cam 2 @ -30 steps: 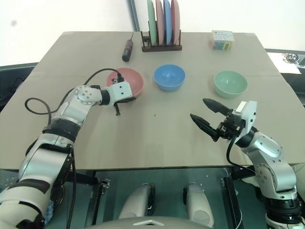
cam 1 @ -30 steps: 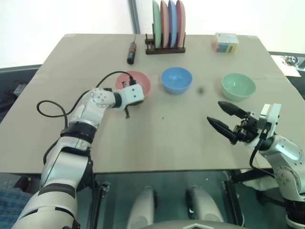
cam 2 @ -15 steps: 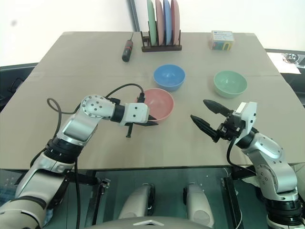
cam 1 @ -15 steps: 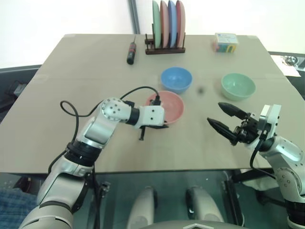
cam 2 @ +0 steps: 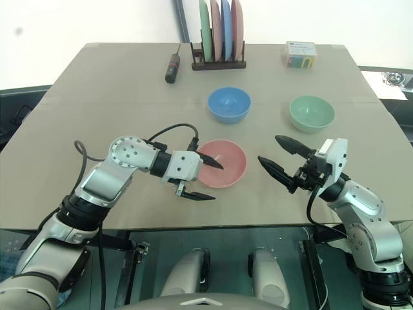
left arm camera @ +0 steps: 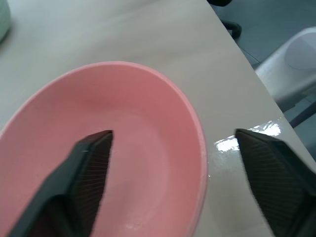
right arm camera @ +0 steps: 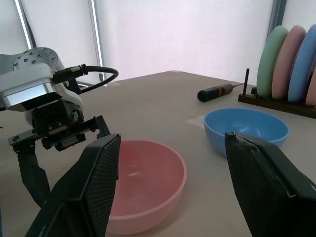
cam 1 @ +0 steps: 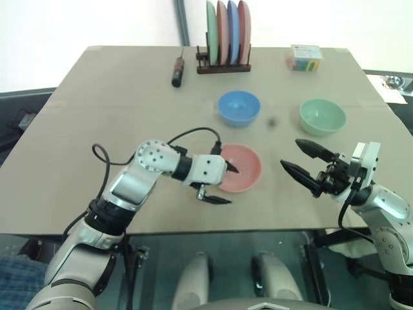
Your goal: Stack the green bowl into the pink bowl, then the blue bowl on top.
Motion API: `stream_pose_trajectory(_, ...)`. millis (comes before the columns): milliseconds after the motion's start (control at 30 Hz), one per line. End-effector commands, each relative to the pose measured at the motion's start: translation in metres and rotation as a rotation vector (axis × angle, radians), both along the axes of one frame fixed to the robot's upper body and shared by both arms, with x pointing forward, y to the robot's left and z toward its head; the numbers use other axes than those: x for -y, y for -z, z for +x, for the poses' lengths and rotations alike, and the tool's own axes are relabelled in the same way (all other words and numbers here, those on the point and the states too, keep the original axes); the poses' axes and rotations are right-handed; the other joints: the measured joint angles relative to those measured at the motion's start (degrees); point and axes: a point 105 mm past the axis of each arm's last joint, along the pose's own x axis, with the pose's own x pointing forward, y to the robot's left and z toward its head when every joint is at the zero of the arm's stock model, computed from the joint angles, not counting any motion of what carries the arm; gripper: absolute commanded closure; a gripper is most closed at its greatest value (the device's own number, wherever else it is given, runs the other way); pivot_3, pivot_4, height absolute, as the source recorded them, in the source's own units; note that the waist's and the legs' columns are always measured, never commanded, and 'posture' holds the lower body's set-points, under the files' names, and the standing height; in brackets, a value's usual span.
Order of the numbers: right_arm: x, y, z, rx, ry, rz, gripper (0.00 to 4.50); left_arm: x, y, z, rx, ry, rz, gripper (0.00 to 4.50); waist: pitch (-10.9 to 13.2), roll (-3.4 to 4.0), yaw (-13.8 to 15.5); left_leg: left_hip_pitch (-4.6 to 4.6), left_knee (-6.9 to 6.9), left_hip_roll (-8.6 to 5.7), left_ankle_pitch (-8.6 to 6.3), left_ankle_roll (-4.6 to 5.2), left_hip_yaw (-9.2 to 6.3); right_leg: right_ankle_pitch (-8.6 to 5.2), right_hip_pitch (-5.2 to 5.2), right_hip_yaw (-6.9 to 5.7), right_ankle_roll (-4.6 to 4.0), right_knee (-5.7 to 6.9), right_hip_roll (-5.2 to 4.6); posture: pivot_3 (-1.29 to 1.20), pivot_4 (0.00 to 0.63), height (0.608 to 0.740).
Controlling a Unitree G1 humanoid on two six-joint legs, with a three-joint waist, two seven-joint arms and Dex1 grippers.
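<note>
pink bowl [cam 1: 237,168] sits near the front of the table [cam 1: 97,90], upright, smooth and glossy inside, with nothing in it. the left gripper [cam 1: 219,184] is spread wide across its near rim, one finger over the hollow and one outside, gripping nothing. blue bowl [cam 1: 239,107] stands behind it, apart, also bare inside. green bowl [cam 1: 322,116] sits off to the right, well apart from the pink one. the right gripper [cam 1: 304,160] hovers with fingers parted, holding nothing. four coloured plates [cam 1: 228,23] stand on edge in a rack [cam 1: 223,67] at the back.
</note>
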Motion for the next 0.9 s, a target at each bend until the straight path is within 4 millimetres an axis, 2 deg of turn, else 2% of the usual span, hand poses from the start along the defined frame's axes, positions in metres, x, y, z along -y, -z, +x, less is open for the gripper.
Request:
stream_pose_trajectory(33,0.002,-0.009,0.000,0.045,-0.006,-0.029,0.90,-0.008,-0.021,0.004,0.020,-0.082,-0.111,0.08,0.00,0.00,-0.16,0.00,0.00,0.00,0.00,0.00,0.00,0.00,0.00,0.01,0.00,0.00,0.00,0.00,0.150,0.740)
stream_pose_trajectory(200,0.014,-0.005,0.018,0.013,0.048,-0.116,0.90,-0.029,-0.045,0.006,-0.045,-0.252,-0.318,0.08,0.00,0.01,-0.35,0.01,0.00,0.02,0.00,0.00,-0.01,0.00,0.00,-0.01,0.00,0.01,0.00,0.00,0.150,0.740)
stream_pose_trajectory(333,0.030,0.011,0.049,-0.083,0.112,-0.324,0.90,-0.060,-0.059,0.005,-0.059,-0.430,-0.541,0.08,0.02,0.03,-0.64,0.03,0.01,0.03,0.00,0.00,0.06,0.02,0.00,0.04,-0.02,0.00,-0.01,0.00,0.150,0.740)
stream_pose_trajectory(433,0.043,0.012,0.078,-0.075,0.182,-0.443,0.90,-0.081,-0.064,-0.004,-0.066,-0.521,-0.689,0.08,0.01,0.00,-0.43,0.05,0.03,0.06,0.00,0.00,0.05,0.07,-0.01,0.01,-0.11,0.02,0.00,0.00,0.150,0.740)
stream_pose_trajectory(600,0.056,0.015,0.123,-0.033,0.286,-0.683,0.90,-0.099,-0.052,-0.037,-0.094,-0.540,-0.761,0.08,0.04,0.03,-0.38,0.02,0.01,0.06,-0.01,0.00,0.09,0.12,-0.03,0.03,-0.21,-0.04,0.00,0.00,0.150,0.740)
stream_pose_trajectory(700,0.056,0.005,0.145,-0.016,0.326,-0.699,0.90,-0.105,-0.045,-0.051,-0.102,-0.548,-0.777,0.08,0.05,0.02,-0.37,0.00,-0.01,0.06,-0.01,0.00,0.10,0.13,-0.05,0.03,-0.22,-0.07,-0.01,0.00,0.150,0.740)
stream_pose_trajectory(800,0.059,0.003,0.163,-0.041,0.367,-0.695,0.90,-0.108,-0.040,-0.064,-0.104,-0.549,-0.786,0.08,0.05,0.02,-0.48,0.01,0.00,0.05,-0.01,0.00,0.12,0.13,-0.04,0.06,-0.24,-0.08,-0.01,0.00,0.150,0.740)
stream_pose_trajectory(900,0.071,0.002,0.180,-0.088,0.461,-0.683,0.90,-0.107,-0.037,-0.073,-0.115,-0.543,-0.788,0.08,0.05,0.02,-0.47,0.02,-0.03,0.05,-0.01,0.00,0.11,0.03,-0.04,0.04,-0.43,-0.08,-0.01,0.00,0.150,0.740)
